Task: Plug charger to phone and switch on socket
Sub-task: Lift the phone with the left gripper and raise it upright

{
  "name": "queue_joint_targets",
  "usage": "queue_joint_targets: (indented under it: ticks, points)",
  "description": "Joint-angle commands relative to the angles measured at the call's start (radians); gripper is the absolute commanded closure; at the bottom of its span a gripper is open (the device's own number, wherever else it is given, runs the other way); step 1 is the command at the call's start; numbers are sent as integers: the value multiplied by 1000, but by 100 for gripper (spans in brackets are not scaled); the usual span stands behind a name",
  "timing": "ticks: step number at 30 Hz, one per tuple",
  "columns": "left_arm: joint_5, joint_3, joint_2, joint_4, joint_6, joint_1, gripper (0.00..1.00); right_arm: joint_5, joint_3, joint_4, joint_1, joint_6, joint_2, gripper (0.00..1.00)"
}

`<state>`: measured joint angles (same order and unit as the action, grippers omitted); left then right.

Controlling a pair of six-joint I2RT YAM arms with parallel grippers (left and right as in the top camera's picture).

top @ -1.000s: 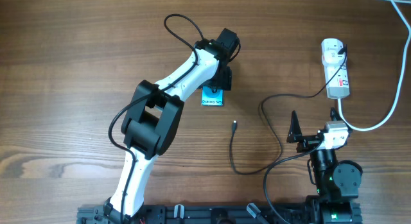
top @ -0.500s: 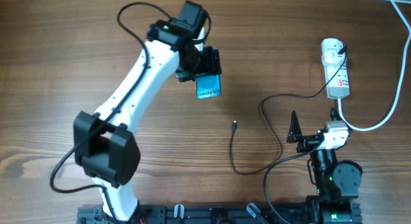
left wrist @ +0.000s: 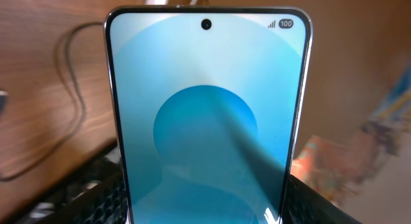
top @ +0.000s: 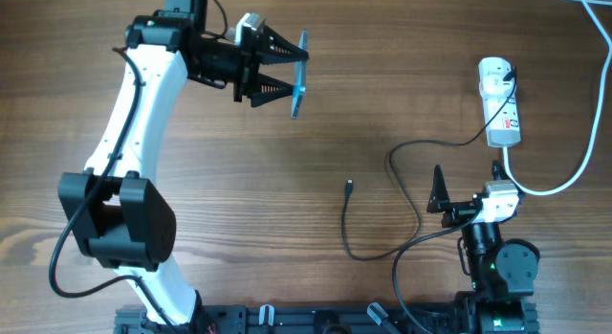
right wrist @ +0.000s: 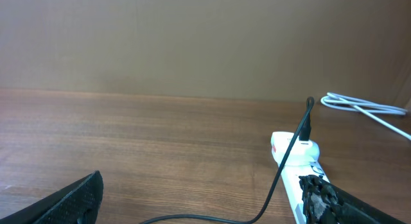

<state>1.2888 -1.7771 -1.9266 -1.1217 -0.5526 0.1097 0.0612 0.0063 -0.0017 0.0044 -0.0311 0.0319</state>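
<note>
My left gripper (top: 287, 73) is shut on the phone (top: 297, 74) and holds it off the table at the far left, edge-on in the overhead view. In the left wrist view the phone's turquoise screen (left wrist: 205, 108) fills the frame between my black fingers (left wrist: 96, 198). The charger's thin black cable (top: 406, 240) curls across the table, its connector tip (top: 350, 187) lying free near the middle. Its other end is plugged into the white socket (top: 500, 109) at the right. My right gripper (top: 467, 178) is open and empty just in front of the socket (right wrist: 297, 165), with the cable (right wrist: 282, 172) running beyond its fingers.
A thick white cord (top: 583, 162) loops from the socket off the top right corner; it also shows in the right wrist view (right wrist: 366, 108). The arm bases stand along the near edge. Bare wooden table (top: 402, 66) lies between phone and socket.
My left arm has lifted the phone off the table and swung it up and to the left, turning it edge-on. The right arm, the cable and the socket have not moved.
</note>
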Motion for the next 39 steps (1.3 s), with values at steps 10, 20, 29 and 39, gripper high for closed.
queue_joint_targets:
  ticks: [10, 20, 29, 39]
  points:
    - [288, -9, 38, 3, -126, -97, 28, -11, -1, 3, 4, 7, -5, 0]
    - [288, -9, 38, 3, -163, -97, 34, -11, -1, 3, 4, 7, -5, 0]
    - [288, -9, 38, 3, -163, -97, 36, -11, -1, 3, 4, 7, -5, 0]
    - [288, -9, 38, 3, -163, -97, 33, -11, -1, 3, 4, 7, -5, 0]
